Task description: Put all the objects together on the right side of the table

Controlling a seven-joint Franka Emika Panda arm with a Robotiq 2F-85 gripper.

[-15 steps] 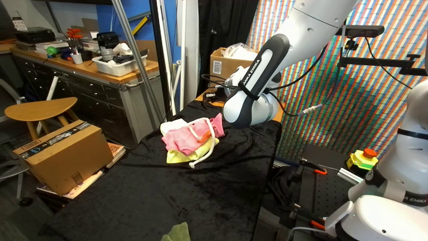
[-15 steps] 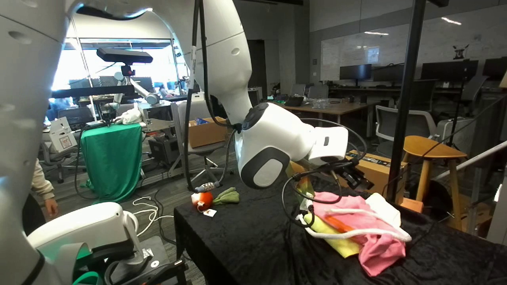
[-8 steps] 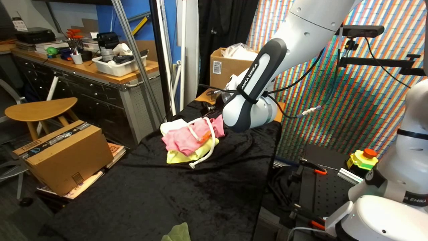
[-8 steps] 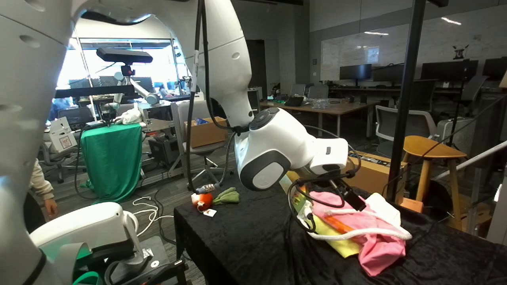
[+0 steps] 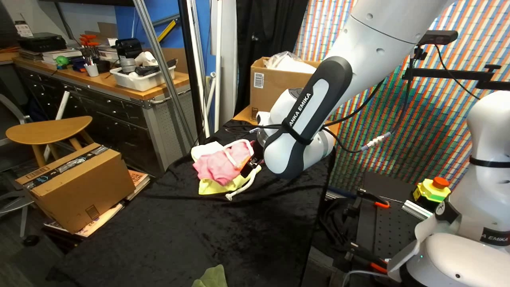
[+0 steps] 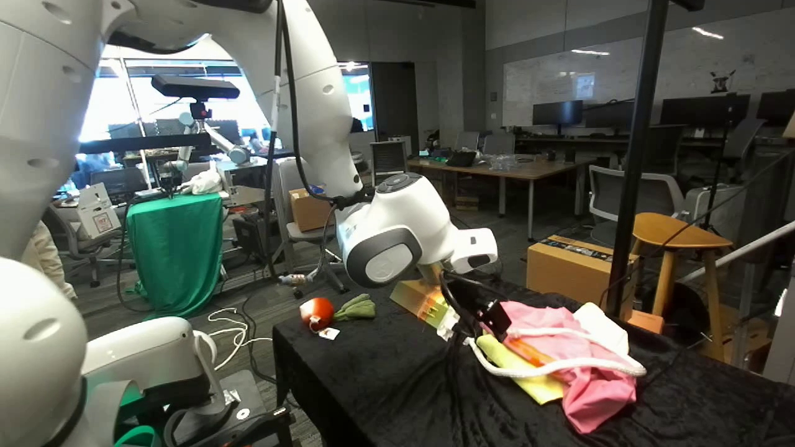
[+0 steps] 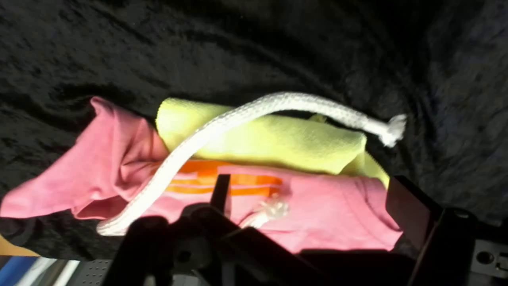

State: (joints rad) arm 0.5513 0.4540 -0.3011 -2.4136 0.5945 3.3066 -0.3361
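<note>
Black fabric [image 5: 179, 235] covers the table [image 6: 372, 366], and the gripper [image 7: 309, 184], its jaws apart and empty, hangs close to the pink cloth [image 7: 329, 216]. Across this and the yellow-green cloth [image 7: 262, 143] lies the white rope [image 7: 285, 102], the orange item [image 7: 252, 180] partly under it, the cream-white cloth [image 6: 602, 324] farther away. Because one rope end seems to be below the jaws, closing may pinch rope and cloth together and drag everything apart.

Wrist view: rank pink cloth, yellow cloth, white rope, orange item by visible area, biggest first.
1. Pink cloth, clearly
2. Yellow cloth
3. White rope
4. Orange item, smallest
</note>
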